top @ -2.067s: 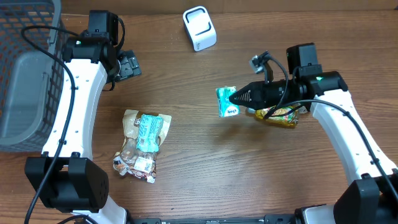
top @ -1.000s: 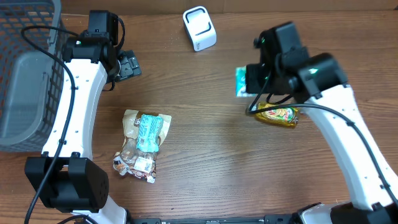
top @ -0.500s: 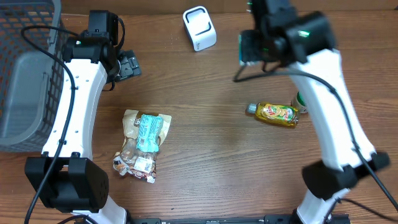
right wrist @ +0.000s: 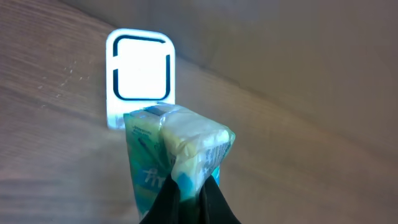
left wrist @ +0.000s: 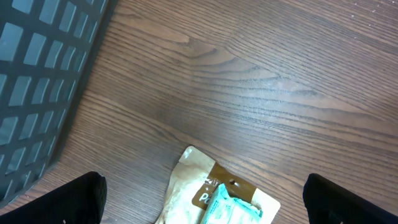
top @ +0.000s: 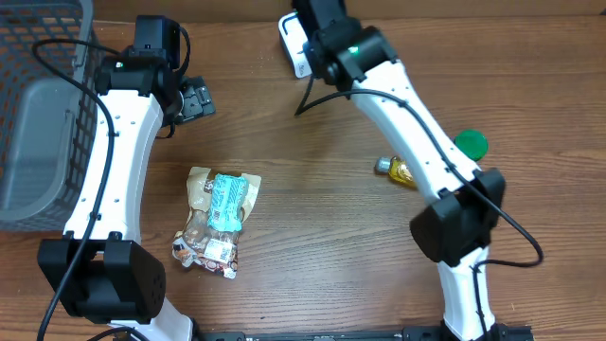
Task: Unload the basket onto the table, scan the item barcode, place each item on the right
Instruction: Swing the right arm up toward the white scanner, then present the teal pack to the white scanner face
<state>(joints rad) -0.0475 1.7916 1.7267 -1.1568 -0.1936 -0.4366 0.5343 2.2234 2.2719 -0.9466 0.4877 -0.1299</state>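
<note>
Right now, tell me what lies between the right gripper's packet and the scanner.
Nothing: in the right wrist view the packet sits directly before the lit scanner, overlapping its lower edge.

The 2 arms are posed well apart. The left arm (top: 114,152) runs from its base at the near left toward the far side, its wrist bent inward. The left gripper (top: 196,99) has its jaws spread wide and holds nothing. The right arm (top: 407,123) stretches diagonally from the near right to the far middle. The right gripper (right wrist: 189,200) is pinched tight on a packet (right wrist: 177,149).
</note>
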